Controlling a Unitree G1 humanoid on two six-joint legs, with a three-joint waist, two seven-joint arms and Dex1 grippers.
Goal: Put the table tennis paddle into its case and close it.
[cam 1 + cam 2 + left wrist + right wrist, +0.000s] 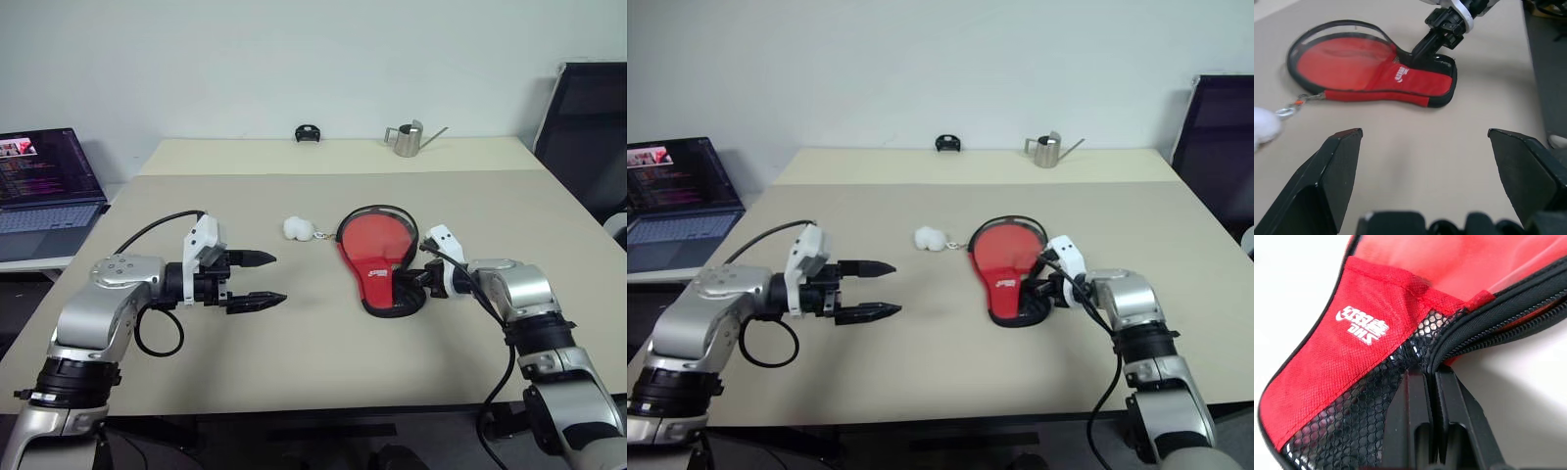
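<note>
A: Case (380, 262) where?
B: Counter (323, 372) centre-right, red side up, round end gaping; paddle (1347, 58) face shows inside.
A: Tools?
B: Right tool (1432, 396) clenched on case edge at narrow near end. Left tool (263, 280) released, well left of case.

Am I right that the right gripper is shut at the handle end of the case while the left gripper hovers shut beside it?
Not quite: the left gripper hovers open, fingers well apart, as the left eye view shows. The right gripper is indeed shut at the handle end of the case.
</note>
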